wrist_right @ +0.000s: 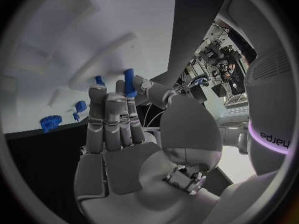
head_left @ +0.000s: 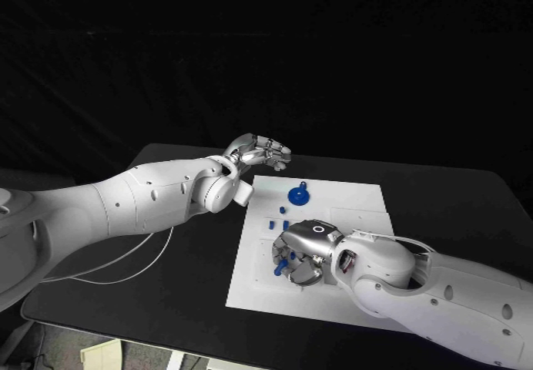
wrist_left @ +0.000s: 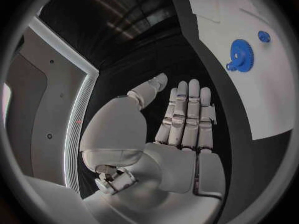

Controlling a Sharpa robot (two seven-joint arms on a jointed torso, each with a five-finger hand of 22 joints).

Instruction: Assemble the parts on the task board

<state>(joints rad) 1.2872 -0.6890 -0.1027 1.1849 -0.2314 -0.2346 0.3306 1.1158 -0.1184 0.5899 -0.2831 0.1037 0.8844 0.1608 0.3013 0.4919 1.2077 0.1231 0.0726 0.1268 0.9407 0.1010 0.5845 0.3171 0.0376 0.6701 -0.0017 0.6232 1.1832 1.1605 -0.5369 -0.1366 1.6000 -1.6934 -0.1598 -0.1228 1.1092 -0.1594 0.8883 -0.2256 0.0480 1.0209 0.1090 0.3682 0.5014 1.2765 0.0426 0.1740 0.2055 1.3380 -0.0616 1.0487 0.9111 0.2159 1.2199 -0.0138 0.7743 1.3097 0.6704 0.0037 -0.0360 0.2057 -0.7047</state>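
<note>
The white task board (head_left: 344, 204) lies in the middle of the black table. A blue gear (head_left: 298, 196) sits near its far edge, also visible as the gear (wrist_left: 241, 54) and the gear (wrist_right: 50, 122), with a small blue piece (wrist_left: 264, 36) close by. Two short blue pegs (head_left: 278, 224) stand on the board's left side. My right hand (head_left: 302, 250) hovers low over the board's near left part and pinches a blue peg (wrist_right: 129, 82) between thumb and fingertips. My left hand (head_left: 258, 153) hangs off the board's far left corner, fingers straight and holding nothing (wrist_left: 184, 117).
A thin white cable (head_left: 133, 262) runs over the table's left side under my left arm. Another blue piece (wrist_right: 98, 79) shows just beyond my right fingertips. The board's right half (head_left: 367, 223) is bare white with shallow recesses.
</note>
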